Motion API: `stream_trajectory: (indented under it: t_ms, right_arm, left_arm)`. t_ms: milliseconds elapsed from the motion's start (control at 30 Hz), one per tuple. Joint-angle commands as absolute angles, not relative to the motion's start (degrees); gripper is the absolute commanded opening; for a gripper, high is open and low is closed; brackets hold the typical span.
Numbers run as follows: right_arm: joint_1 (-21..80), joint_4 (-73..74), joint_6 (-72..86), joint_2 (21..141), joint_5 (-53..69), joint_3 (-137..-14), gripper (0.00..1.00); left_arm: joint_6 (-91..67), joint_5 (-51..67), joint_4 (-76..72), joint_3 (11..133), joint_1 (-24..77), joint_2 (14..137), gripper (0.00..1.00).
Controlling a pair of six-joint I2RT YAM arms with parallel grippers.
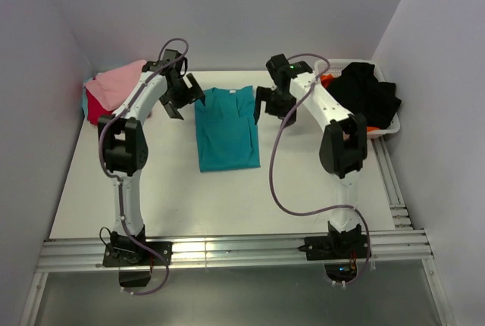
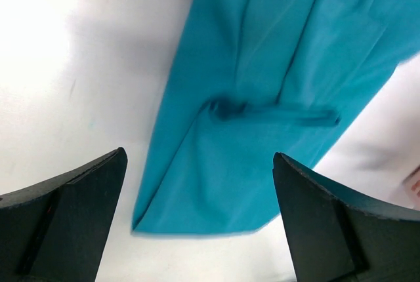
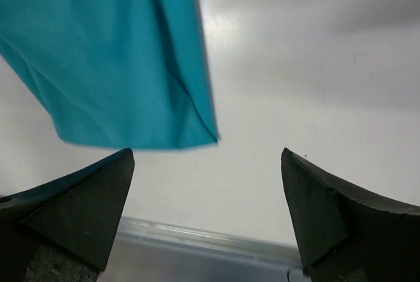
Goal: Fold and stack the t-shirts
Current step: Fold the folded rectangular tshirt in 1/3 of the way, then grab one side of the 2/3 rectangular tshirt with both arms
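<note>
A teal t-shirt (image 1: 226,129) lies flat at the middle of the table, folded into a long narrow strip with its collar at the far end. My left gripper (image 1: 182,98) hovers by its far left corner, open and holding nothing. In the left wrist view the teal cloth (image 2: 262,98) lies beyond the left gripper (image 2: 200,223). My right gripper (image 1: 269,105) hangs open by the shirt's far right corner. The right wrist view has the teal corner (image 3: 111,52) ahead of the empty right gripper (image 3: 207,216). A pink t-shirt (image 1: 114,83) lies over a red t-shirt (image 1: 95,106) at the back left.
A white lattice basket (image 1: 390,130) at the back right holds a black t-shirt (image 1: 367,91) and orange cloth (image 1: 327,79). Walls close in the table on the left, back and right. An aluminium rail (image 1: 227,250) runs along the near edge.
</note>
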State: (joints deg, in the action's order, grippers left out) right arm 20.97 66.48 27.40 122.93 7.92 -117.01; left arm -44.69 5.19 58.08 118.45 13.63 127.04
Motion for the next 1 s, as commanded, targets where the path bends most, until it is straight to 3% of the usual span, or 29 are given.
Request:
stream_trajectory:
  t_ms: [0, 267, 467, 967]
  right_arm:
    - [22.24, 63.12, 28.12, 111.47, 8.96, -106.12, 1.0]
    - [24.25, 47.65, 32.25, 93.79, 13.09, -74.03, 1.0]
    - [26.19, 34.12, 36.47, 90.88, 17.22, -61.45, 1.0]
    - [26.46, 24.79, 40.08, 100.72, 19.16, -66.8, 0.98]
  left_arm:
    - [-43.68, 4.04, 58.63, 109.2, 14.41, 114.63, 1.0]
    - [-50.44, 4.48, 46.7, 71.25, 20.99, 92.22, 0.99]
    - [-58.26, 7.11, 36.84, 56.88, 26.1, 89.82, 0.99]
    - [-62.05, 2.37, 35.42, 66.71, 27.77, 102.3, 0.99]
